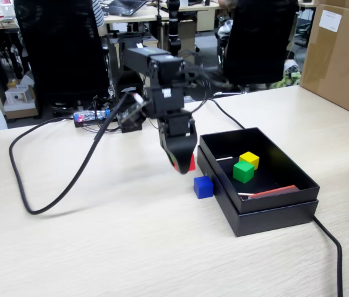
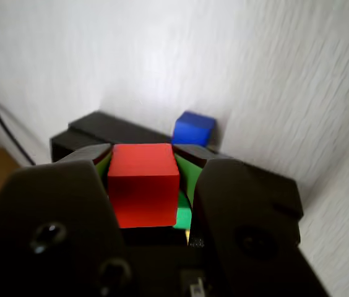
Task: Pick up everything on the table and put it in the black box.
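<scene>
My gripper (image 1: pixel 184 164) is shut on the red cube (image 2: pixel 143 184), held just left of the black box (image 1: pixel 286 213) and a little above the table; in the fixed view only a sliver of the red cube (image 1: pixel 191 163) shows between the jaws. The blue cube (image 1: pixel 203 187) sits on the table against the box's left wall; it also shows in the wrist view (image 2: pixel 192 129). The green cube (image 1: pixel 243 171) and the yellow cube (image 1: pixel 249 160) lie side by side inside the box. In the wrist view a bit of the green cube (image 2: pixel 184 216) shows under the red one.
A thin red-and-white strip (image 1: pixel 272 192) lies in the box near its front wall. A thick black cable (image 1: pixel 51 198) loops over the table at left, another (image 1: pixel 332 244) runs off the box's right corner. A big brown carton (image 1: pixel 341 59) stands at back right.
</scene>
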Available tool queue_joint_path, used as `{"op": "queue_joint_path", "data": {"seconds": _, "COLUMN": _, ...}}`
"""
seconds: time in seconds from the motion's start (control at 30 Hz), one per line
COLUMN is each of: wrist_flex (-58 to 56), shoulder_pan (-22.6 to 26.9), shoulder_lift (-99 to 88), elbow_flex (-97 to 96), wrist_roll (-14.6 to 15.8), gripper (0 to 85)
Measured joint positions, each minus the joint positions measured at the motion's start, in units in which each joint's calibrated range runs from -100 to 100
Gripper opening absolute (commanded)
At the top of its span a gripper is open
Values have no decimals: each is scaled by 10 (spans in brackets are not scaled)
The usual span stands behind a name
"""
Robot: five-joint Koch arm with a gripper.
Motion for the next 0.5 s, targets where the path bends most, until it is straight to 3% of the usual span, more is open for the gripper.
{"op": "queue_joint_path", "data": {"seconds": 0.17, "wrist_flex": 0, "shoulder_pan": 82, "shoulder_lift": 6, "elbow_flex": 81, "wrist_roll": 0, "gripper": 169}}
{"op": "queue_joint_path", "data": {"seconds": 0.33, "wrist_flex": 0, "shoulder_pan": 134, "shoulder_lift": 101, "elbow_flex": 108, "wrist_roll": 4, "gripper": 173}}
{"op": "queue_joint_path", "data": {"seconds": 0.5, "wrist_flex": 0, "shoulder_pan": 148, "shoulder_lift": 195, "elbow_flex": 126, "wrist_roll": 12, "gripper": 174}}
